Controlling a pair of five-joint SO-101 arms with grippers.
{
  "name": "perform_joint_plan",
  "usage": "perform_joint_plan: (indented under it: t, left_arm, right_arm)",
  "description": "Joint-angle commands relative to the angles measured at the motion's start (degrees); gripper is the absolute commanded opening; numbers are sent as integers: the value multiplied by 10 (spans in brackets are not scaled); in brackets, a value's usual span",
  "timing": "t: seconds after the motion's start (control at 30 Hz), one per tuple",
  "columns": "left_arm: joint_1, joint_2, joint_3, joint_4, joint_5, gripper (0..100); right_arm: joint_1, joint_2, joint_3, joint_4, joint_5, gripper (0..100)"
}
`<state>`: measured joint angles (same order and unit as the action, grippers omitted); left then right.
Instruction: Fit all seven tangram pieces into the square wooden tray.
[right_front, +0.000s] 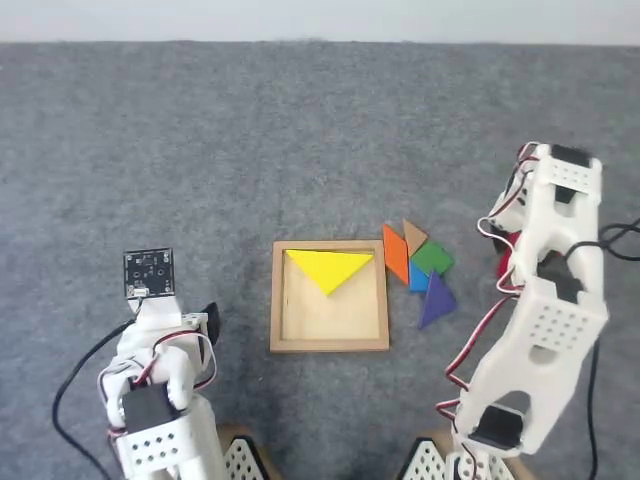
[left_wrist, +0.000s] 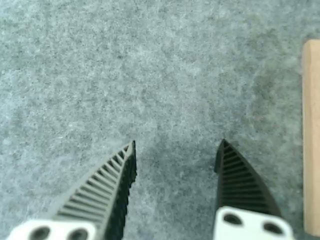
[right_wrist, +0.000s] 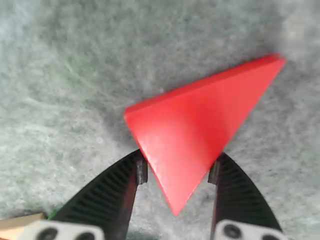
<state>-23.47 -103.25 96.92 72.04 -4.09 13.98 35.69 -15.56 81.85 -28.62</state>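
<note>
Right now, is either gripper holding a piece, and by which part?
The right gripper pinches the red triangle across two edges near one sharp corner. The left gripper is open, holding nothing.

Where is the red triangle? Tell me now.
The red triangle is gripped by the right gripper over the grey mat; in the high view it peeks out beside that arm, right of the loose pieces.

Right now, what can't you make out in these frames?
High view: red triangle mostly hidden behind the right arm.
Left wrist view: tray cut off by the picture edge, one rim strip visible.
High view: blue piece too small and crowded by neighbours to tell its shape.
</note>
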Motion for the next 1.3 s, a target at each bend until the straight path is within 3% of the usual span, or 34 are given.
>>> perform_joint_plan:
  t: [0.0,0.27,0.47,0.7,1.17,1.27]
  left_arm:
    - [-3,-9,-5,3,5,245]
    - [-3,-9,-5,3,5,245]
    - [-3,-9,-5,3,5,245]
    - [-3,-9,-5,3,5,245]
    - [-3,-9,-5,3,5,245]
    - [-3,-9,-5,3,5,245]
  right_arm:
    - [16,-81,-2,27,5,194]
    - [25,-136,-5,19,2,209]
    - [21,-109,-6,-36,-82,368]
    - [12,-15,-76,-44,-157,368]
    - [5,147,-251,25,-159,367]
    - [2,165,-273,53,-159,328]
